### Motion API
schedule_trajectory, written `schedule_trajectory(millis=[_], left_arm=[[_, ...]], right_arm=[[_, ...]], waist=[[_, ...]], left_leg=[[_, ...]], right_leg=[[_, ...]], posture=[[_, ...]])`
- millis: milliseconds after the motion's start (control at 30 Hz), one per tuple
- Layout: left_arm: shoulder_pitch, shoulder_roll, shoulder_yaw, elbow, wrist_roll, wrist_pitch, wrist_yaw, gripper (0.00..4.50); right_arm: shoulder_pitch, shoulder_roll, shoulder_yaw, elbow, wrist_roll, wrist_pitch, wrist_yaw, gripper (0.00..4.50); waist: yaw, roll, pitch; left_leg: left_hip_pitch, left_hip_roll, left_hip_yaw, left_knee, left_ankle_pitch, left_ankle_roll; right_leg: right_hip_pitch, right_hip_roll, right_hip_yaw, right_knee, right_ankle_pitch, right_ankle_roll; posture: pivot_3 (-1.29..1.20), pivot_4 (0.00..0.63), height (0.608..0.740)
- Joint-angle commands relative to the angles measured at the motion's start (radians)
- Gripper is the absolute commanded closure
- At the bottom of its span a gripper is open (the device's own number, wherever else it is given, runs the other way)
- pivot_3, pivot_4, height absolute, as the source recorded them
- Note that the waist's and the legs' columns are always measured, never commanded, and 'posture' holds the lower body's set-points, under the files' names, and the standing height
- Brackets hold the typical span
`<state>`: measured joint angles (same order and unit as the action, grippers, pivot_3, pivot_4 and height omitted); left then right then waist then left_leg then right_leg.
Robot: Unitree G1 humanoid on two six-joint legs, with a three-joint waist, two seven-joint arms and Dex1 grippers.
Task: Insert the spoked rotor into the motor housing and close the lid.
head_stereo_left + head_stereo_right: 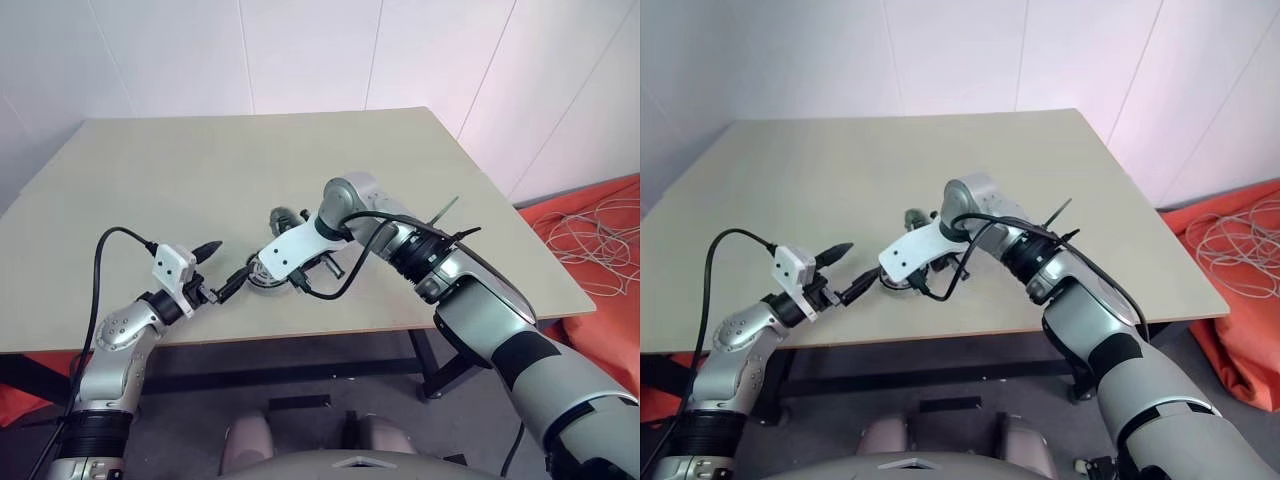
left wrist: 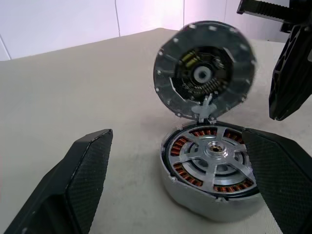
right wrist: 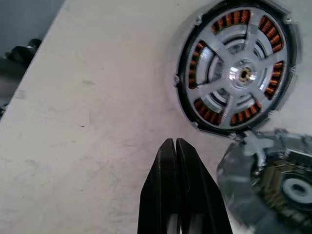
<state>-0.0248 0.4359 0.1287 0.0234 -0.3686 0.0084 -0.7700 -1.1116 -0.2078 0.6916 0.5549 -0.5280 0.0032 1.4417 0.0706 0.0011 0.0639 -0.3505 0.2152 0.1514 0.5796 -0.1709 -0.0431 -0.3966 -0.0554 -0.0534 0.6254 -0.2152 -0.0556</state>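
Observation:
The motor housing (image 2: 209, 168) sits on the table with the spoked rotor (image 2: 214, 151) lying inside it, and copper windings show between the spokes. The lid (image 2: 204, 68) stands tilted up from the housing's far rim, joined there by a small tab, and looks blurred. My left gripper (image 2: 175, 132) is open and level, its two black fingers (image 2: 63, 185) spread to either side just short of the housing. My right gripper (image 3: 174, 141) points down over the table beside the housing (image 3: 239, 73), shut with nothing between its fingers. The right gripper (image 2: 292, 63) hangs near the lid's edge.
The housing (image 1: 266, 278) lies near the front edge of the beige table (image 1: 200, 170). Orange padding with loose white cables (image 1: 600, 240) covers the floor to the right of the table.

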Motion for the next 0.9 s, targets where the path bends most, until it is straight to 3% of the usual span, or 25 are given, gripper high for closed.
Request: schedule_trajectory(millis=[33,67,167,367,533,900], left_arm=[[-0.009,0.004,0.011,-0.018,0.002,-0.02,0.002,0.0],[-0.008,0.003,0.011,-0.018,0.002,-0.021,0.003,0.0],[-0.006,0.003,0.012,-0.016,0.002,-0.023,0.003,0.0],[0.001,0.011,0.024,0.0,-0.001,-0.034,-0.005,0.0],[0.003,0.019,0.036,0.017,-0.003,-0.041,-0.012,0.0],[0.035,0.04,0.067,0.01,-0.012,-0.043,-0.019,0.0]], right_arm=[[-0.008,0.013,-0.038,-0.037,0.046,0.013,-0.02,4.5],[-0.005,0.008,-0.044,-0.056,0.063,0.023,-0.005,4.5],[0.007,-0.008,-0.05,-0.11,0.096,0.059,0.033,3.88],[0.083,-0.1,-0.055,-0.359,0.188,0.209,0.162,1.79],[0.114,-0.104,-0.055,-0.431,0.233,0.303,0.103,0.08],[0.068,-0.004,0.043,-0.331,0.151,0.526,-0.016,0.03]], waist=[[0.0,0.0,0.0],[0.0,0.0,0.0],[0.002,0.0,0.0],[0.007,-0.001,0.0],[0.006,-0.001,0.0],[0.009,-0.001,0.0]], left_leg=[[0.0,0.0,0.0,0.0,0.0,0.0],[0.0,0.0,0.0,0.0,0.0,0.0],[-0.001,0.0,0.0,0.0,0.0,0.0],[0.0,0.0,0.0,0.0,0.0,0.0],[0.002,0.0,0.0,0.0,0.0,0.0],[0.002,0.0,-0.001,-0.001,0.0,-0.001]], right_leg=[[0.0,0.0,0.0,0.0,0.0,0.0],[0.0,0.0,0.0,0.0,0.001,-0.001],[0.0,0.0,0.0,-0.001,0.003,-0.005],[0.001,0.0,0.0,-0.001,0.003,-0.004],[0.001,0.0,0.0,0.0,0.0,0.001],[0.002,0.0,0.0,-0.001,0.0,0.001]], posture=[[0.0,0.0,0.74],[0.0,0.0,0.74],[0.0,0.0,0.74],[0.0,0.0,0.74],[0.0,0.0,0.74],[0.0,0.0,0.74]])
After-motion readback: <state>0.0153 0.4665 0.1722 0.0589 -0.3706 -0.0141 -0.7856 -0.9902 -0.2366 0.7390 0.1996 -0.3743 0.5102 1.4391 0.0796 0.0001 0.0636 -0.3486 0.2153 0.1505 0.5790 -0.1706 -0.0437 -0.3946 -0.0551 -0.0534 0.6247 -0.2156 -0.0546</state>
